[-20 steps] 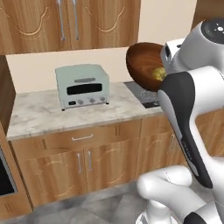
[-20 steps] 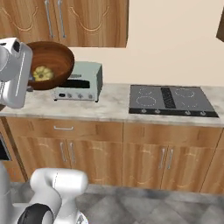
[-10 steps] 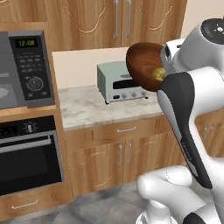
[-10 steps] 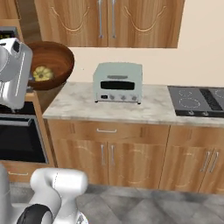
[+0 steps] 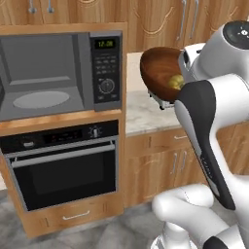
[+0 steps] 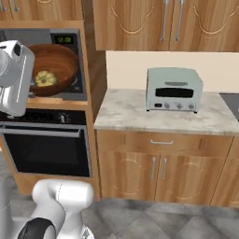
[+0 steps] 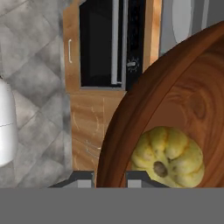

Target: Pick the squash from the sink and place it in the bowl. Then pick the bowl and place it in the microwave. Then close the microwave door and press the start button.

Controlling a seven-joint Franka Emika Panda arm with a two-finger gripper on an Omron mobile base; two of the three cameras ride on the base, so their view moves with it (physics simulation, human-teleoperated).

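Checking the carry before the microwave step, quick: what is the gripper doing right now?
Gripper: shut on the rim of the round dark reddish-brown wooden bowl, held up in the air with the small yellow squash inside.

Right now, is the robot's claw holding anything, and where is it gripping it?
Yes. The gripper holds the wooden bowl by its rim, one finger on each side of the edge. The yellow squash lies inside the bowl.
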